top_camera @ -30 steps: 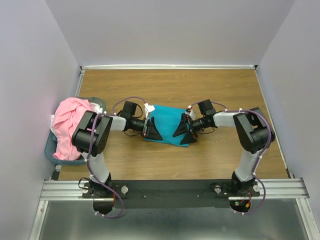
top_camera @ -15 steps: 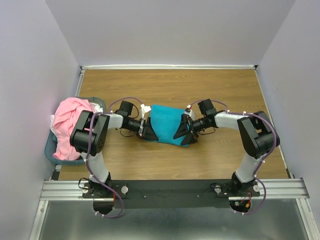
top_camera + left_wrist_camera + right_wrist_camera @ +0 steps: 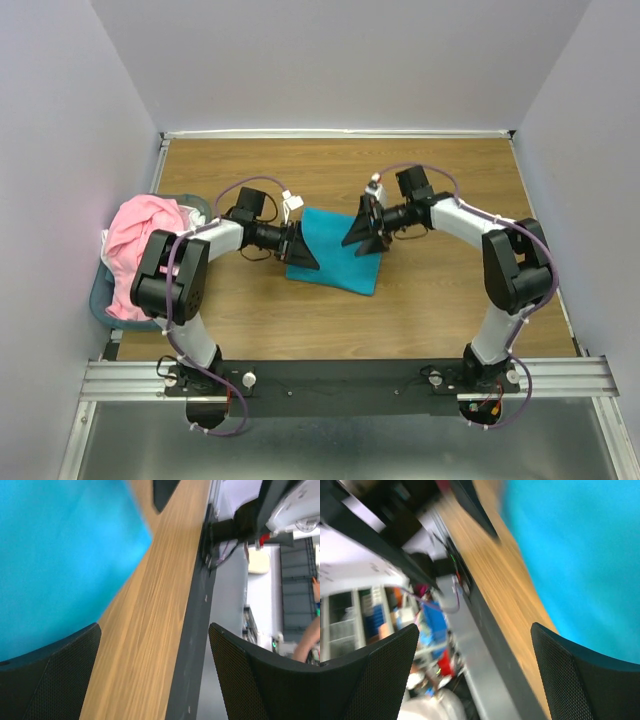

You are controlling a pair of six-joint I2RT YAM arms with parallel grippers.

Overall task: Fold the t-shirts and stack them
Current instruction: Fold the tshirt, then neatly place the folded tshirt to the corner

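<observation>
Teal t-shirt (image 3: 338, 258) lies folded flat mid-table (image 3: 450, 180). The left gripper (image 3: 303, 254) is at its left edge and the right gripper (image 3: 365, 232) at its far right corner, both with jaws spread wide and nothing in them. Off to the left, the pink t-shirt (image 3: 135, 250) is heaped in the blue-grey basket (image 3: 100, 295).

We saw the folded teal t-shirt (image 3: 335, 258) flat on the wooden surface (image 3: 450, 290), the left pincer (image 3: 302, 252) at its left edge and the right pincer (image 3: 363, 232) over its far right corner, both spread wide. The pink t-shirt (image 3: 138, 248) lay heaped in the basket (image 3: 99, 292).
</observation>
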